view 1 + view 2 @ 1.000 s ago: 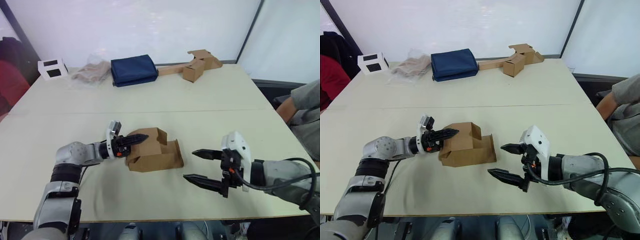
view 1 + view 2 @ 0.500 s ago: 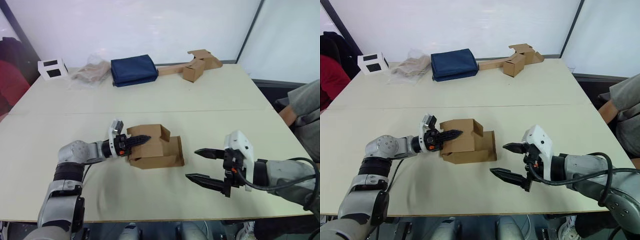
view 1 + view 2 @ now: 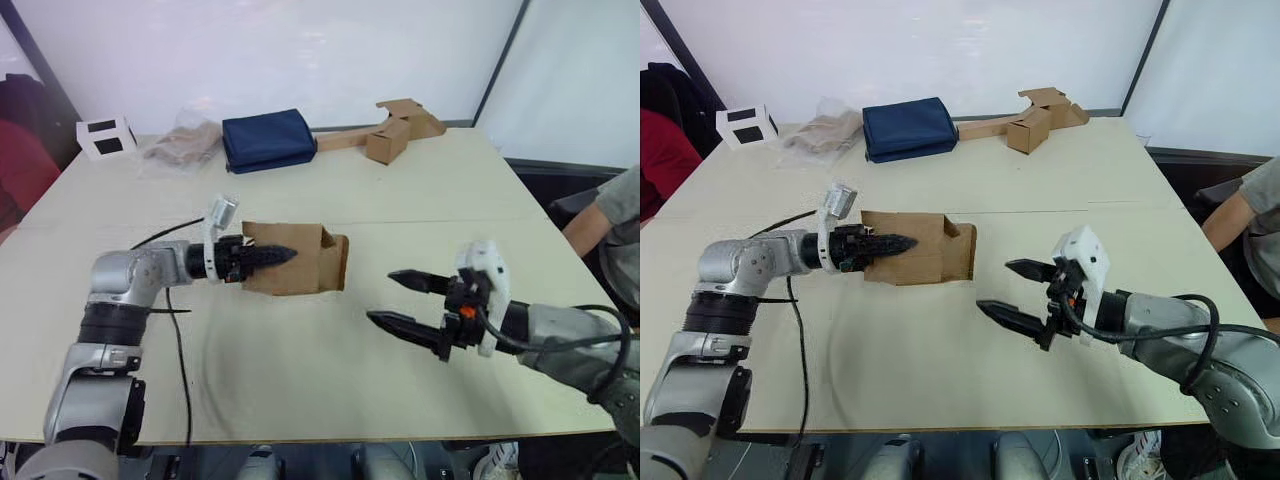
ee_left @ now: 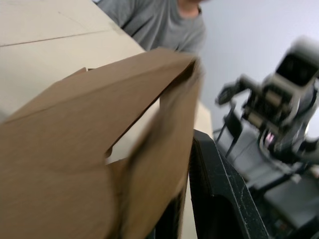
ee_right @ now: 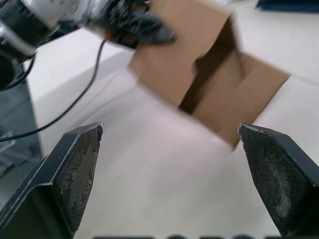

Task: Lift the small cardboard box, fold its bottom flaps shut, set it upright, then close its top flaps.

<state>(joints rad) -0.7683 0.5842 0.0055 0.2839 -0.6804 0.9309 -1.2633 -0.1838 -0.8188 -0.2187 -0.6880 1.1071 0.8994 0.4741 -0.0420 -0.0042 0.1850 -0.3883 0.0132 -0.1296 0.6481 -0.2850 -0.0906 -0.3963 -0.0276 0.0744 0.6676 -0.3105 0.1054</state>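
The small cardboard box [image 3: 305,268] is plain brown and hangs on its side just above the table [image 3: 300,380], left of centre. My left gripper [image 3: 285,254] is shut on its near side wall, with the black fingers [image 3: 885,243] lying flat across that panel. The box's open end faces right, and a flap [image 3: 338,262] there stands open; I cannot tell whether it is a top or a bottom flap. My right gripper [image 3: 380,297] hovers open to the right of the box, apart from it. The right wrist view shows the box [image 5: 199,64] ahead, between the spread fingers [image 5: 75,169].
Along the table's far edge lie a white box with black panels [image 3: 105,137], a crumpled plastic bag [image 3: 183,143], a navy pouch [image 3: 267,140] and a tan box joined to a long strip [image 3: 395,130]. A person [image 3: 615,215] sits at the right. A black cable [image 3: 178,340] trails under my left arm.
My left gripper has shut on the box wall and raised the box off the table. The right gripper stays open, shifted slightly.
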